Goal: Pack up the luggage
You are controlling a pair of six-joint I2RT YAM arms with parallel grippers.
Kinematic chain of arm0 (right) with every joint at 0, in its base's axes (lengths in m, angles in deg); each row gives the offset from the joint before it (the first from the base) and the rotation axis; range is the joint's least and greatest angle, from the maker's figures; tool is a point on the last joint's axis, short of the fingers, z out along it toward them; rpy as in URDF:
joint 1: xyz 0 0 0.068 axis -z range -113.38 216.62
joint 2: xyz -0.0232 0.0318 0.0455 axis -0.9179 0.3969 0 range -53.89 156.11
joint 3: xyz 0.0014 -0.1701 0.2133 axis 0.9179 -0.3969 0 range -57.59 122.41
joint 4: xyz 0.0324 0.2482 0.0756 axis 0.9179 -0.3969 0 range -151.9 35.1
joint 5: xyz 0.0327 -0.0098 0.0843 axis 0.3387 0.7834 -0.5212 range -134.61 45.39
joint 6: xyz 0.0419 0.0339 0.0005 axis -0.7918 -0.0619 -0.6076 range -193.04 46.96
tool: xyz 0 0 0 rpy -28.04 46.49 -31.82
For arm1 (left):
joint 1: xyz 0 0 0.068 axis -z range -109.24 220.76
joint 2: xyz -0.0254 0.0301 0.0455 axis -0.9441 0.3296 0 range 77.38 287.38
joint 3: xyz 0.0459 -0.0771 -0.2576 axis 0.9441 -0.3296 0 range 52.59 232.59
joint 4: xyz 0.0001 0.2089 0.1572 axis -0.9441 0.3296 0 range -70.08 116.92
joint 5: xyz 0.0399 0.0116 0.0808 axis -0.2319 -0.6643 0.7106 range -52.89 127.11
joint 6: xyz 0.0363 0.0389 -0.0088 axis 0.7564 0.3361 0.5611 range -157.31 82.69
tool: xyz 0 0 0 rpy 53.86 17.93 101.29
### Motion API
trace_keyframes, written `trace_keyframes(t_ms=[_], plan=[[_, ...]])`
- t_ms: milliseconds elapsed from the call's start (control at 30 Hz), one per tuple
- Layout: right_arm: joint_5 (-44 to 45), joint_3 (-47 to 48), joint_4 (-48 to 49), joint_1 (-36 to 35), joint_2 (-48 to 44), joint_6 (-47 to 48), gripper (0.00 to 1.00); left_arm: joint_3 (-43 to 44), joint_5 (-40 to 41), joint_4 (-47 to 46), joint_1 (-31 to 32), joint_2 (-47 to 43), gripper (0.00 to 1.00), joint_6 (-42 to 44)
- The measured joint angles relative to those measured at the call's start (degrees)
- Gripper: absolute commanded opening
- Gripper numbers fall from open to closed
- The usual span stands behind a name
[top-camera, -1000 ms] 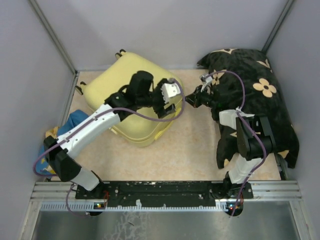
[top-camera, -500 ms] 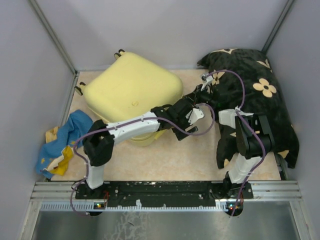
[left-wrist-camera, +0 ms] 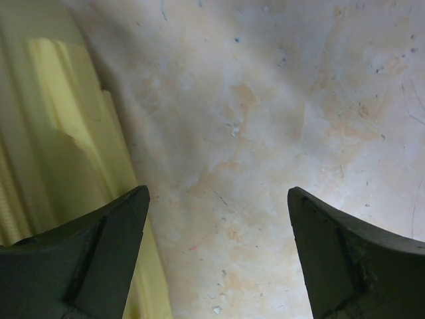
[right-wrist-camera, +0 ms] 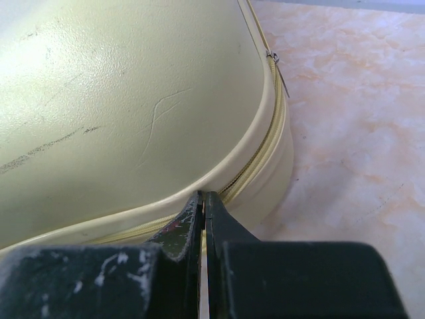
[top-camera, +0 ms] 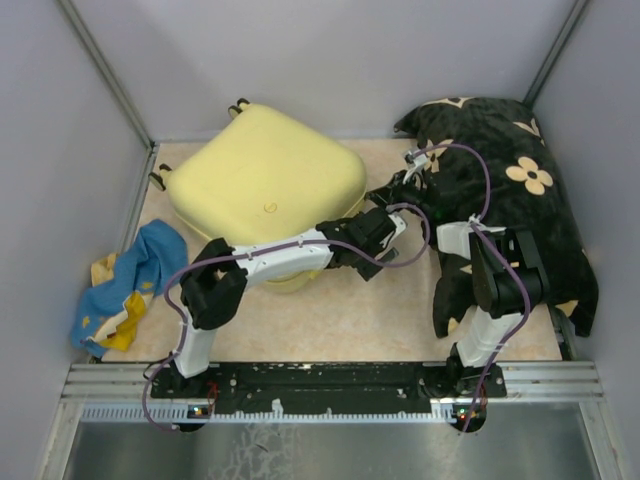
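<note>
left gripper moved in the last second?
Yes. The left gripper swung right and nearer the arm bases, from above the luggage lid down to the table beside the luggage's right edge.

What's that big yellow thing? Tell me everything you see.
A pale yellow hard-shell suitcase with rounded corners, lying flat and closed on the beige table. Its shell is faintly scuffed; a matching zipper runs round the rim. Small black wheels poke out at the far edge. The left arm reaches across its near corner.
</note>
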Motion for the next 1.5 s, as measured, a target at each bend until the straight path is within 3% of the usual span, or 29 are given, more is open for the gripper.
trace_keyframes(t_ms=[133,333,500,800,900,1100,1267,1400,1467,1500], plan=[[0.20,0.00,0.44,0.00,0.00,-0.24,0.00,-4.90,-1.57,-3.17,0.00,-0.02,0.88,-1.18],[0.31,0.00,0.87,-0.70,0.00,-0.31,0.00,-10.60,-3.82,-4.22,-0.59,-0.11,0.75,-1.75],[0.04,0.00,0.81,-0.76,0.00,-0.33,0.00,-13.46,-6.29,-5.40,-1.64,-2.40,0.77,-0.81],[-0.11,0.00,0.83,-0.74,0.00,-0.33,0.00,-8.13,-0.74,-0.04,-0.92,-7.48,0.95,-1.42],[-0.17,0.00,0.87,-0.74,0.00,-0.35,0.00,-6.78,4.59,1.95,-0.83,-8.20,0.95,-1.55],[-0.35,0.00,1.03,-0.74,0.02,-0.39,0.00,-6.80,6.64,2.14,-0.85,-7.78,0.90,-2.75],[-0.35,0.00,0.98,-0.74,0.02,-0.37,0.00,-8.94,7.39,-0.31,-0.87,-5.14,0.81,-2.75],[-0.61,0.00,0.79,-0.70,0.02,-0.37,0.00,-14.01,7.63,-4.04,-0.98,-3.74,0.67,-0.31],[-0.96,0.00,0.81,-0.61,0.02,-0.31,0.00,-15.37,7.45,-5.55,-1.11,-4.33,0.44,1.64],[-1.09,0.00,0.79,-0.50,0.02,-0.28,0.00,-16.52,7.23,-6.40,-1.33,-5.01,0.25,3.32]])
